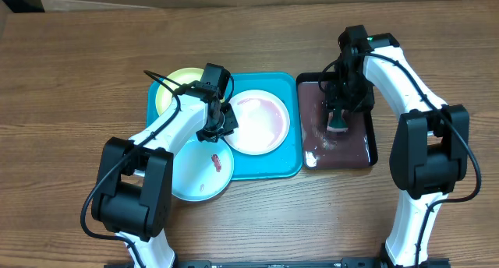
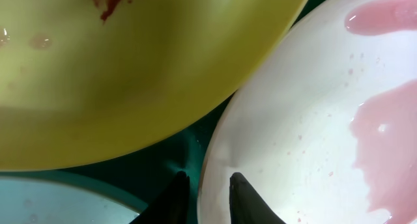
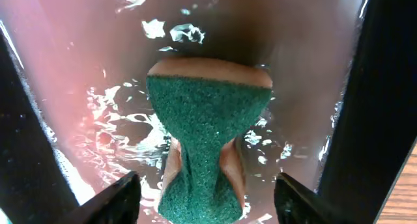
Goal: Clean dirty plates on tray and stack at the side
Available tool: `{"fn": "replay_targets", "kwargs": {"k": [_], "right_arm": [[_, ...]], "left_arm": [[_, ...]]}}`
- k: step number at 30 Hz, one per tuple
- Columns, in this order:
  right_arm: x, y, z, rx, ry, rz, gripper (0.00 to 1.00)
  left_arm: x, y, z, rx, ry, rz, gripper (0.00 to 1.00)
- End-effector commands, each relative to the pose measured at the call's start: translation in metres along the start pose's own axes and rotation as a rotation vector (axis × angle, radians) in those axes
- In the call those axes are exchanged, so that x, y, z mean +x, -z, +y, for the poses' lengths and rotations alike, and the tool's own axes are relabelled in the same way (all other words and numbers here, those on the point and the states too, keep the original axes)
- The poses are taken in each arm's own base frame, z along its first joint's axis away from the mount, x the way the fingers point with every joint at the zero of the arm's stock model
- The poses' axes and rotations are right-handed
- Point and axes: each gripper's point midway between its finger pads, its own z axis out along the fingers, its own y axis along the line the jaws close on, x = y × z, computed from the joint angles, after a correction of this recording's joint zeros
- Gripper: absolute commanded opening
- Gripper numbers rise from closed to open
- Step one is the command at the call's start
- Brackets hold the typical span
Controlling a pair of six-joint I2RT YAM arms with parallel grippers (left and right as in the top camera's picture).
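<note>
Black fingertips point(image 2: 177, 196) of the left claw point(image 2: 207, 188) straddle the rim of the white plate point(image 2: 293, 120), one tip outside the edge and the other over the plate's inside. Whether they pinch the rim or merely flank it I cannot tell. A pink watery film spreads over this plate, to the claw's right. Ahead and left of the claw lies the yellow-green plate point(image 2: 130, 74), with a red-brown smear on its far side. Close on the claw's left is the blue plate point(image 2: 45, 201). The turquoise tray point(image 2: 163, 160) shows in the gap between the three plates. Seen from overhead, the blue plate hangs over the turquoise tray's edge onto the table point(image 1: 78, 65) and carries a red smear.

The right claw point(image 3: 207, 188) is released, its fingers wide apart, over the black tray point(image 1: 355, 147). Between the fingers, touching neither, a green sponge point(image 3: 205, 120) lies in pinkish liquid.
</note>
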Motion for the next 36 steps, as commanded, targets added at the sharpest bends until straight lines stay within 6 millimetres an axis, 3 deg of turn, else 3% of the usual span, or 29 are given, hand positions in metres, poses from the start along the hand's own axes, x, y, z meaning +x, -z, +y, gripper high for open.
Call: {"fn": "replay_targets", "kwargs": {"k": [1, 6, 9, 16, 18, 19, 21, 36], "right_arm": [[-0.013, 0.021, -0.001, 0.001, -0.008, -0.068, 0.72], [-0.030, 0.046, -0.006, -0.048, -0.052, -0.124, 0.82], [-0.041, 0.061, -0.023, -0.081, -0.140, -0.161, 0.83], [-0.040, 0.065, -0.064, -0.145, -0.262, -0.146, 0.84], [-0.038, 0.065, -0.076, -0.144, -0.290, -0.142, 0.88], [-0.037, 0.065, -0.081, -0.144, -0.303, -0.141, 1.00], [-0.037, 0.065, -0.090, -0.144, -0.322, -0.145, 1.00], [-0.037, 0.066, -0.098, -0.144, -0.339, -0.148, 1.00]], "left_arm": [[-0.004, 0.003, -0.007, 0.016, -0.005, -0.012, 0.26], [-0.004, 0.003, -0.007, 0.012, -0.005, -0.014, 0.30], [-0.005, 0.003, -0.007, 0.013, -0.005, -0.016, 0.31], [-0.004, 0.001, -0.006, 0.011, -0.006, -0.018, 0.29], [-0.003, -0.001, -0.006, 0.015, -0.005, -0.020, 0.28], [-0.003, -0.002, -0.006, 0.018, -0.007, -0.024, 0.25], [-0.005, -0.002, -0.008, 0.024, -0.009, -0.032, 0.18], [0.004, -0.005, -0.020, 0.007, -0.064, -0.053, 0.18]]}}
